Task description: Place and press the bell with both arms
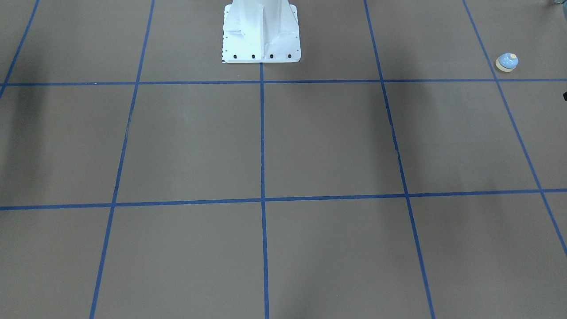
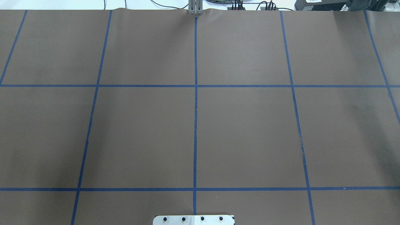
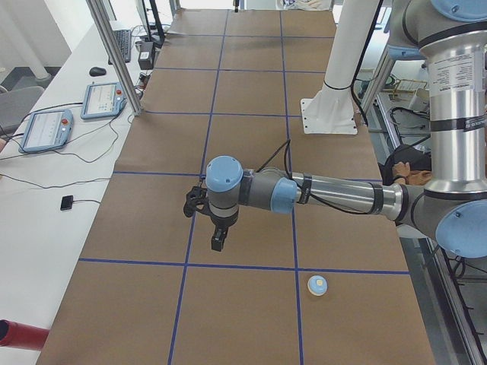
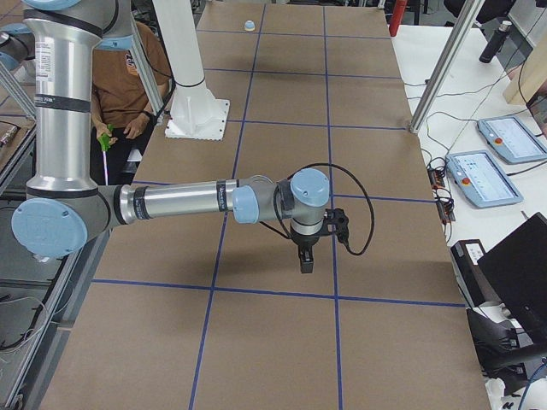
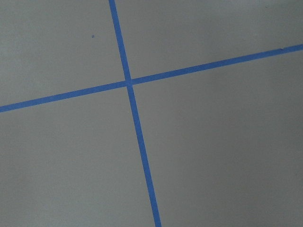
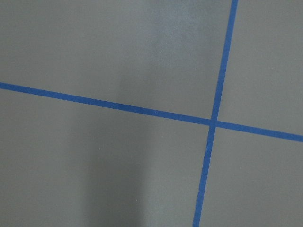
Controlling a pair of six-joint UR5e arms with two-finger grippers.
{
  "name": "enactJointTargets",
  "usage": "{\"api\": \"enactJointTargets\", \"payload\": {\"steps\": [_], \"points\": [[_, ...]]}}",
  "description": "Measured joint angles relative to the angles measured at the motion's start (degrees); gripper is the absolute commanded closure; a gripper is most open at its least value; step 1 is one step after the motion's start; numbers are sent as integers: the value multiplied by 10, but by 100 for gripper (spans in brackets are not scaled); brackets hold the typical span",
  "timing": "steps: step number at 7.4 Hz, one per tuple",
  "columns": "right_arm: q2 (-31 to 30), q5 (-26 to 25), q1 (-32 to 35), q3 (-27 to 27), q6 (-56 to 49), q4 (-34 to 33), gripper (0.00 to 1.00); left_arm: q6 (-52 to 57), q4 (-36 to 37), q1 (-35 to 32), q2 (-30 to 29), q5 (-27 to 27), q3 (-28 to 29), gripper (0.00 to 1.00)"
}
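Note:
The light-blue bell (image 1: pixel 506 62) with a cream base and button stands upright on the brown table near its left end; it also shows in the exterior left view (image 3: pixel 317 286) and far off in the exterior right view (image 4: pixel 249 26). My left gripper (image 3: pixel 218 243) hangs above the table, up and left of the bell in that view and apart from it. My right gripper (image 4: pixel 305 263) hangs over the table's other end, far from the bell. Both point down and hold nothing that I can see. I cannot tell whether either is open or shut. Both wrist views show only table.
The white pedestal base (image 1: pixel 261 40) stands at the table's robot side. Blue tape lines (image 2: pixel 195 103) divide the brown cover into squares. Teach pendants (image 3: pixel 103 100) and cables lie on the white side bench. A seated person (image 4: pixel 115 85) is behind the robot.

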Motion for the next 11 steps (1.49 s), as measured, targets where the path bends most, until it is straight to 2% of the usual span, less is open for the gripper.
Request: {"api": "enactJointTargets", "payload": {"steps": [4,11], "points": [[-14,-2,-1,12,2,3,0,-3,-7,1,9,-15,-4,0],[-17,20,-1,2,4,5,0,-7,-24,3,14,-17,-1,0]]}}
